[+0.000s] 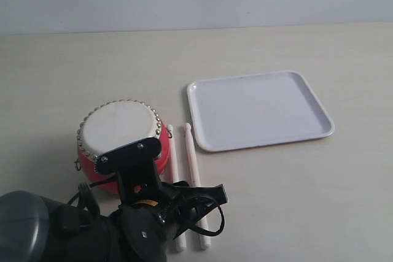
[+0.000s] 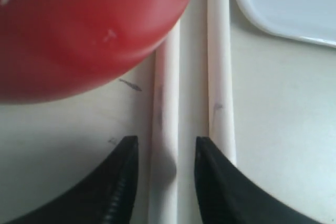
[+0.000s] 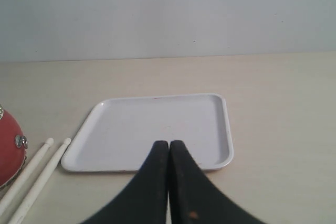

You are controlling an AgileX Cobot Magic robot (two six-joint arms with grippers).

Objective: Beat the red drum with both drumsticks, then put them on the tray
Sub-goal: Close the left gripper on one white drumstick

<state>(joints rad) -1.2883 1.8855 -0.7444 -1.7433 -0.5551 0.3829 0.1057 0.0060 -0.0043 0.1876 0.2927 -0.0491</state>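
Drumsticks (image 1: 172, 151) lie side by side on the counter (image 1: 319, 207), nearly parallel, with a slim gap between them and their small rounded tips pointing toward the far wall. They rest between the red drum (image 1: 120, 128) and the tray (image 1: 258, 111). The inner drumstick (image 2: 167, 77) runs just beside the drum's glossy red body, and the outer drumstick (image 2: 219, 66) passes near the tray's rounded corner. The drum stands upright, its off-white skin ringed with gold studs. The white tray sits flat on the counter to the right of the drum.

The left pincer (image 2: 165, 144) is low over the handle end of the sticks and partly open. Its black fingers (image 2: 118, 192) stand one on each side of the inner drumstick, with a sliver of gap on both sides, so it grips nothing. One finger overlaps the outer drumstick. In the exterior view the left arm's dark bulk covers the drum's front and part of both sticks.

The right pincer (image 3: 168, 144) is pressed fully together and holds nothing. In its own view it sits in front of the tray's near rim.
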